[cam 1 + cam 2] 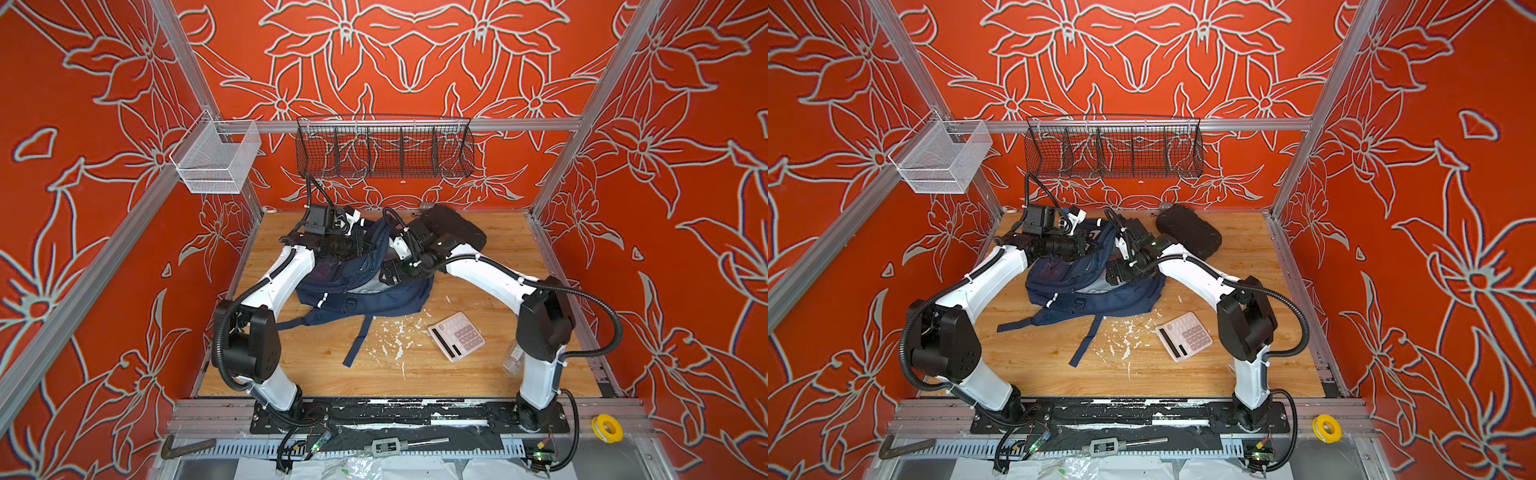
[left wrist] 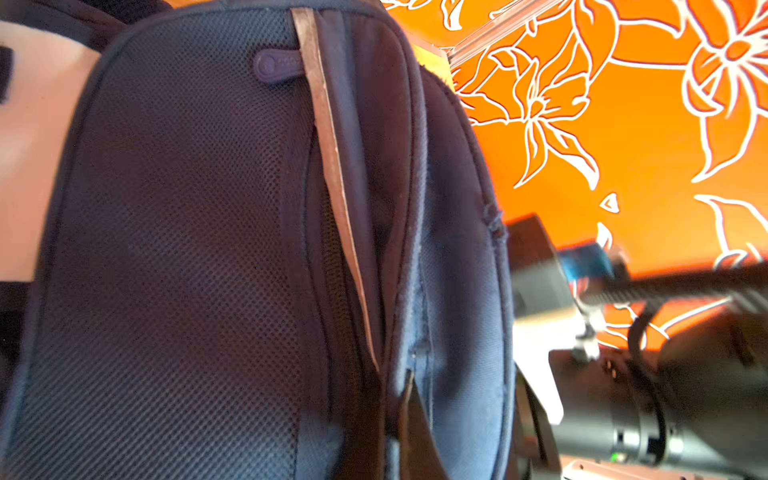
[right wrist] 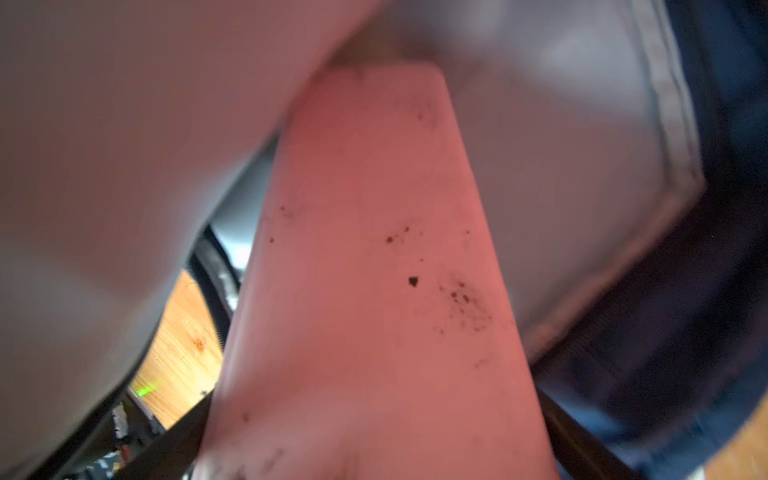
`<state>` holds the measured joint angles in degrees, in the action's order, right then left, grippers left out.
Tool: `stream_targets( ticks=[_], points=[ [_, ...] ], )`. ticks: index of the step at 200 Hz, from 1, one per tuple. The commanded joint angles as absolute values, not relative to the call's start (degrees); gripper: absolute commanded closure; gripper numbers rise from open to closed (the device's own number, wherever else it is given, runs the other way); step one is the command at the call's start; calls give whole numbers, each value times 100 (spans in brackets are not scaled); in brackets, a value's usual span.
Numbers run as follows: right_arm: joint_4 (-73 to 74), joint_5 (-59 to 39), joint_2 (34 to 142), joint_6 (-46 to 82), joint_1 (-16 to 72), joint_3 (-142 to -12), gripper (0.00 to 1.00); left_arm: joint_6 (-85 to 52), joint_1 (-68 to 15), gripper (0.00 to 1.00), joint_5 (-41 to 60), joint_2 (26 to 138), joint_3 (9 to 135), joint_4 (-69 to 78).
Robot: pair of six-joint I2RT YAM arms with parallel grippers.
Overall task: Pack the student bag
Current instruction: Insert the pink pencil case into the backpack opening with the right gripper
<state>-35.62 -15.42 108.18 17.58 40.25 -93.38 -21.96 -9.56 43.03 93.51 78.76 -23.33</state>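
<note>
A navy student bag lies slumped on the wooden bench, behind a pink calculator and toward the back wall, its loose straps trailing forward to end near the calculator. Both robot arms meet over the bag. The left gripper is at the bag's raised end, the one farther from the calculator. Its jaws are closed tight against the cloth, though whether fabric is caught between them cannot be told. The right gripper reaches into the bag's mouth on the calculator's side with its jaws spread wide and a pink object held between them. In the right wrist view, one finger sits against the grey lining. A black hard case rests farther back from the calculator, beside the bag.
</note>
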Motion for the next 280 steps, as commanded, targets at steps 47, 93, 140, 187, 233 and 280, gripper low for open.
stream_targets(
  ticks=[47, 93, 140, 187, 233, 280],
  points=[
    [-1485, -1203, 9801, 125, 4318, -7933, 3, -1894, -915, 100, 4572, 9174, 8192, -2465],
    [-2032, -1442, 10503, -332, 4256, -8287, 3, -1981, -896, 100, 4756, 9084, 8189, -2429],
    [-2164, -1785, 11341, -700, 4150, -8722, 3, -2019, -897, 100, 4904, 9022, 8222, -2399],
    [-3404, -2526, 11590, -1008, 3869, -8671, 3, -1936, -875, 100, 4730, 9015, 8412, -2609],
    [-3097, -2952, 11218, -544, 3713, -8092, 3, -1999, -741, 100, 4750, 9114, 8484, -2740],
    [-1555, -2092, 10566, -44, 3705, -7334, 3, -2054, -764, 100, 4818, 9259, 8260, -2780]
  ],
)
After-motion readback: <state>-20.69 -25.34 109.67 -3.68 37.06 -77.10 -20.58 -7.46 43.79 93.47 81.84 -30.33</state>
